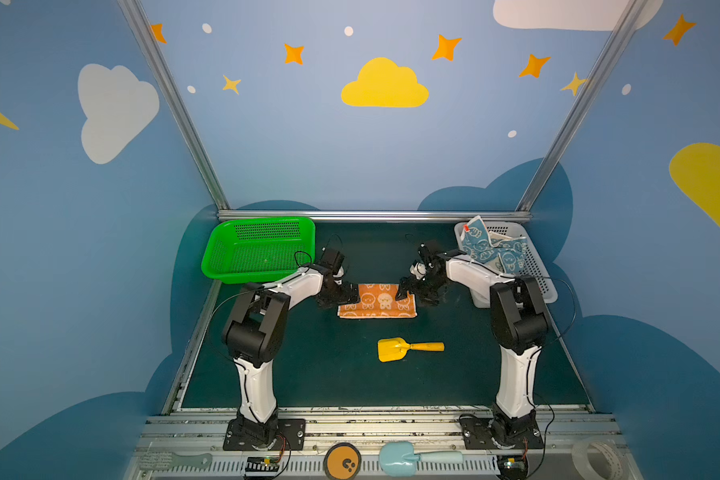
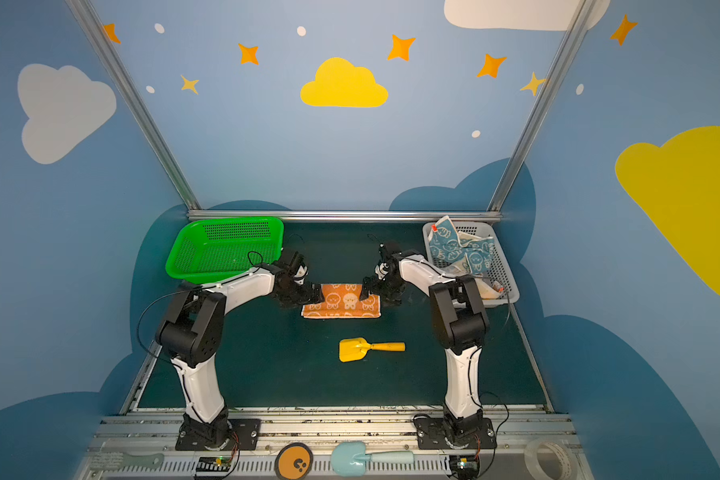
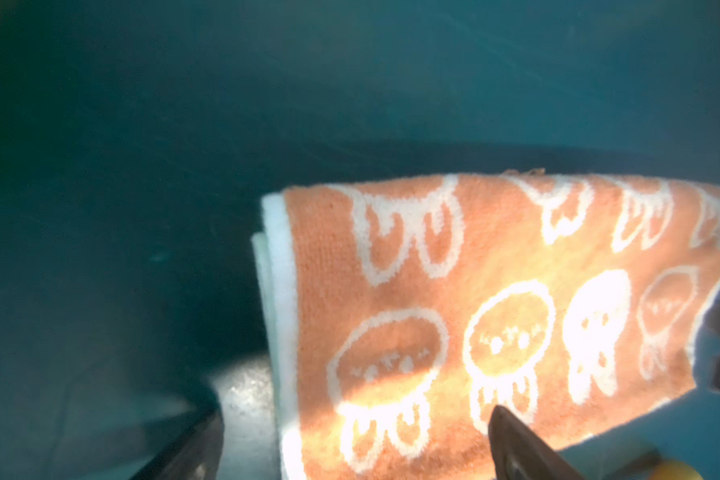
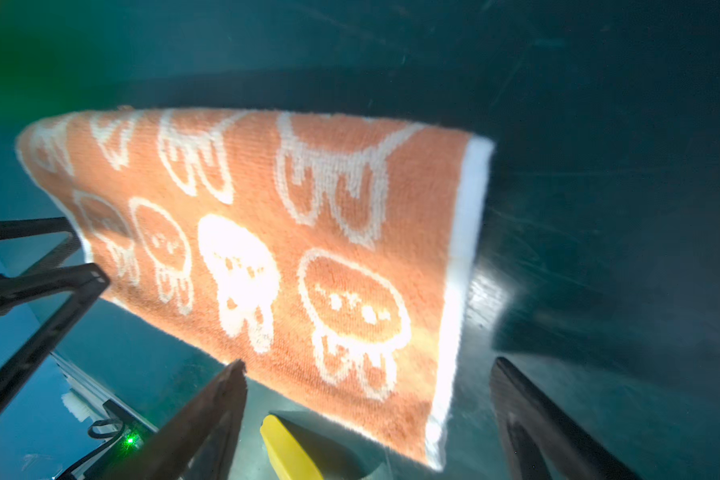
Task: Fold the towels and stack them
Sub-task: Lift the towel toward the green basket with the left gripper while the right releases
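The orange towel point(image 1: 377, 303) lay folded in half on the surface point(image 1: 308, 374), with the left end effector point(image 1: 350, 292) and right end effector point(image 1: 404, 292) spread and empty at its short ends, so the next fold likely called for pinching one end.

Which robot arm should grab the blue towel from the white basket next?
Probably the right arm. The white basket with the blue towel stands on its side, right next to it, and its fingers are open. The left arm is across the orange towel, beside the green basket.
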`<state>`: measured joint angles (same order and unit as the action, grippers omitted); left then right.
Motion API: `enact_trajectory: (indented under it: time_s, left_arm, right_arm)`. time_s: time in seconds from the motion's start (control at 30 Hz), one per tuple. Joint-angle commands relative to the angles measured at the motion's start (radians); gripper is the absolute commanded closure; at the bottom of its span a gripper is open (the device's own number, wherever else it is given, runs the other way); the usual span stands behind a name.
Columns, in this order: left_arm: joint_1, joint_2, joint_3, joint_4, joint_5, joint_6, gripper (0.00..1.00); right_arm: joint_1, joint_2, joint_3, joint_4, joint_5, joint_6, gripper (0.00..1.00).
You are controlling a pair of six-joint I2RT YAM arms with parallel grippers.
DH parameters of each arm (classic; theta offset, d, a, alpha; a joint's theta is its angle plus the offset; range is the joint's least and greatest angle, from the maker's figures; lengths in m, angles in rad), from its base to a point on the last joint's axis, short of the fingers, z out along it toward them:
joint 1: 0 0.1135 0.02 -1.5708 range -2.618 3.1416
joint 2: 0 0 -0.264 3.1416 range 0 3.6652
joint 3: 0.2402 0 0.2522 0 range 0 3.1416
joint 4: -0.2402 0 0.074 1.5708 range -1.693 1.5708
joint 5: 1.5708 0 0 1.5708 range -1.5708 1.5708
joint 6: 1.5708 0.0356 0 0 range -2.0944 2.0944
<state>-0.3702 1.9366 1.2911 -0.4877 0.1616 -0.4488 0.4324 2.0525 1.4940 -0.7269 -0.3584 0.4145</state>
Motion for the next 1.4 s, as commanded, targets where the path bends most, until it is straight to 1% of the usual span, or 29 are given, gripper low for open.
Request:
enact_trajectory:
  time_s: [0.0,0.07,0.2,0.4,0.57,0.67,0.77,0.87,0.97,1.07,1.13,1.2,1.23,1.3,1.37]
  left_arm:
    - [-0.014,0.051,0.027,-0.052,0.005,0.025,0.06]
    - [-0.017,0.065,0.028,-0.057,0.005,0.027,0.11]
    - [-0.021,0.077,0.011,-0.034,0.023,0.024,0.27]
    - [-0.033,0.097,0.014,-0.044,-0.019,0.035,0.63]
    - [-0.034,0.087,0.030,-0.067,-0.048,0.050,0.88]
    - [-0.034,0.071,0.057,-0.096,-0.061,0.056,0.97]
    - [-0.034,0.051,0.137,-0.186,-0.068,0.082,0.97]
    - [-0.034,0.036,0.258,-0.318,-0.142,0.120,0.97]
    - [-0.030,0.059,0.424,-0.467,-0.237,0.170,0.97]
    - [-0.018,0.128,0.637,-0.619,-0.339,0.221,0.97]
    - [-0.003,0.198,0.820,-0.734,-0.417,0.268,0.97]
    - [0.021,0.263,0.983,-0.813,-0.471,0.308,0.97]
    - [0.039,0.296,1.072,-0.848,-0.487,0.326,0.97]
    - [0.075,0.347,1.208,-0.886,-0.477,0.355,0.97]
    - [0.110,0.378,1.303,-0.895,-0.477,0.377,0.97]
  right_arm:
    - [0.025,0.036,0.002,0.015,-0.002,0.020,0.10]
    - [0.034,0.047,0.002,0.026,-0.017,0.031,0.10]
    - [0.047,0.056,0.000,0.049,-0.034,0.053,0.10]
    - [0.066,0.064,0.014,0.051,-0.045,0.063,0.10]
    - [0.073,0.057,0.021,0.046,-0.045,0.062,0.10]
    - [0.074,0.049,0.025,0.040,-0.044,0.059,0.10]
    - [0.075,0.041,0.051,0.015,-0.034,0.044,0.10]
    - [0.074,0.036,0.100,-0.019,-0.030,0.013,0.10]
    - [0.077,0.036,0.167,-0.049,-0.029,-0.008,0.10]
    - [0.086,0.044,0.256,-0.079,-0.030,-0.033,0.10]
    - [0.094,0.052,0.315,-0.088,-0.026,-0.043,0.10]
    - [0.102,0.068,0.379,-0.104,-0.032,-0.047,0.10]
    - [0.105,0.077,0.415,-0.110,-0.036,-0.049,0.10]
    - [0.114,0.097,0.482,-0.126,-0.047,-0.051,0.10]
    - [0.127,0.115,0.543,-0.138,-0.052,-0.055,0.10]
